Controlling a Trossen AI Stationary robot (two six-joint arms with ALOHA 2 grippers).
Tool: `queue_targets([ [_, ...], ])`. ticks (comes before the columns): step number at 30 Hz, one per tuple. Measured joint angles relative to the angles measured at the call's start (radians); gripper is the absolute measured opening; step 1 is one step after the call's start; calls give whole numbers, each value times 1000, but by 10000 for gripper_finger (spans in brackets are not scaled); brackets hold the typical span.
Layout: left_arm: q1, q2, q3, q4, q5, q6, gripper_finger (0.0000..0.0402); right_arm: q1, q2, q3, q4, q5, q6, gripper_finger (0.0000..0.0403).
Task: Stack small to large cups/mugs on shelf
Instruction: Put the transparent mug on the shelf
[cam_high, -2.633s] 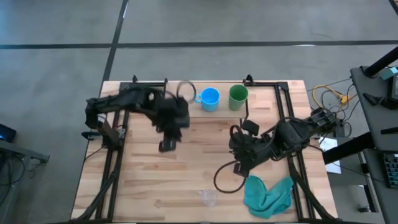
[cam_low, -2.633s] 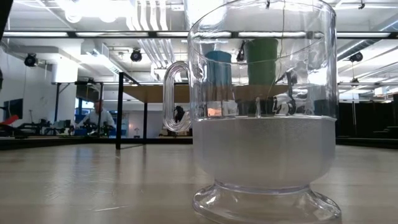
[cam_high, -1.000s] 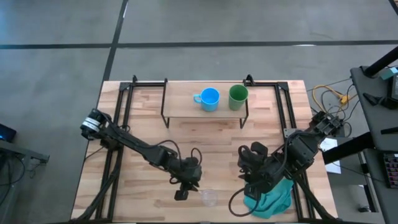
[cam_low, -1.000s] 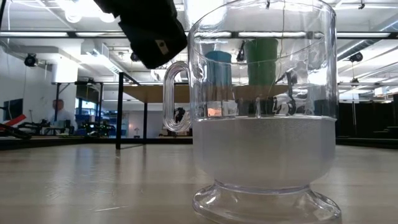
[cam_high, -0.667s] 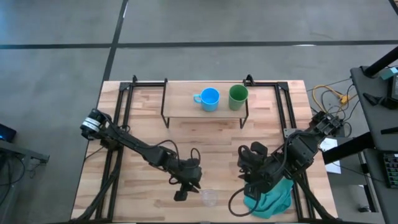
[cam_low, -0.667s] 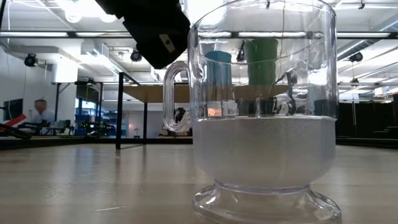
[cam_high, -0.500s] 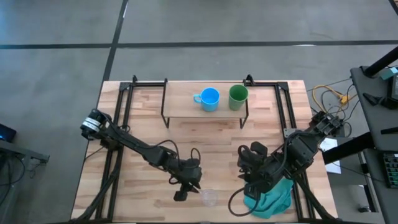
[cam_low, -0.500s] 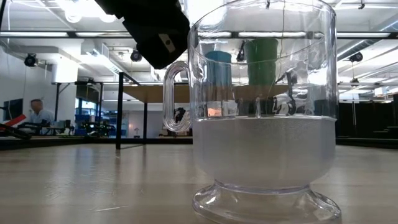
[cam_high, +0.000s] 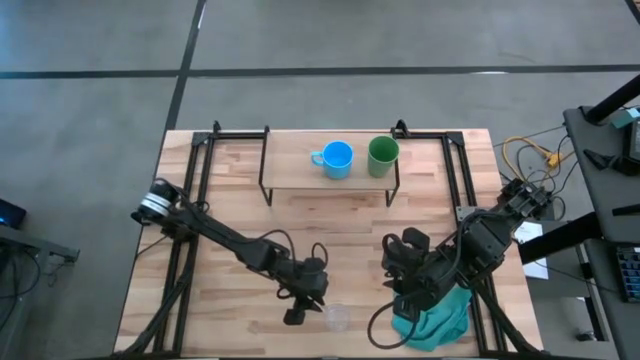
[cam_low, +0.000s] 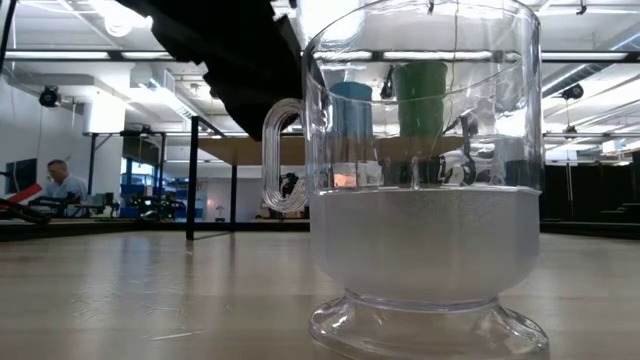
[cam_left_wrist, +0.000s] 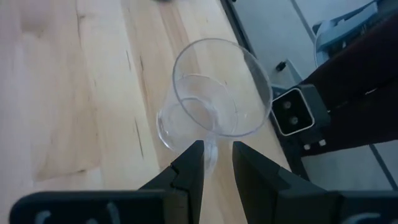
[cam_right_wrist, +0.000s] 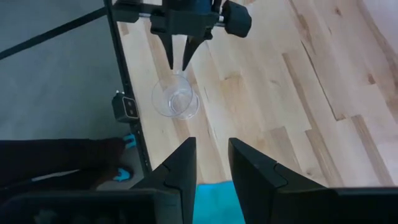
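The small clear glass cup (cam_high: 337, 317) stands upright on its foot near the table's near edge; it fills the low view (cam_low: 420, 170). The blue mug (cam_high: 337, 159) and the green cup (cam_high: 382, 156) stand side by side on the shelf (cam_high: 300, 172) at the far edge. My left gripper (cam_left_wrist: 217, 152) is open just left of the glass cup (cam_left_wrist: 214, 96). Its fingers stand on either side of the cup's handle (cam_left_wrist: 210, 149); I cannot tell whether they touch it. My right gripper (cam_high: 398, 300) is open and empty, right of the glass cup (cam_right_wrist: 175, 99).
A teal cloth (cam_high: 432, 315) lies crumpled at the near right, by my right gripper. Black frame rails (cam_high: 190, 200) run along the table's left and right sides. A person sits in the room beyond the table (cam_low: 60, 180).
My left gripper has edged toward the glass cup, and its fingers now reach around the cup's handle. The cup has not moved. My right arm has moved toward the near edge.
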Motion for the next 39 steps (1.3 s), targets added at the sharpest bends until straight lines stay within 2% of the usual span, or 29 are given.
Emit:
queue_targets([
  [32, 0, 40, -1, 12, 0, -3, 70, 0, 0, 0, 0, 1, 2, 89],
  [35, 0, 40, -1, 12, 0, -5, 59, 0, 0, 0, 0, 4, 1, 89],
  [39, 0, 40, -1, 11, 0, -8, 26, 0, 0, 0, 0, 5, 1, 89],
])
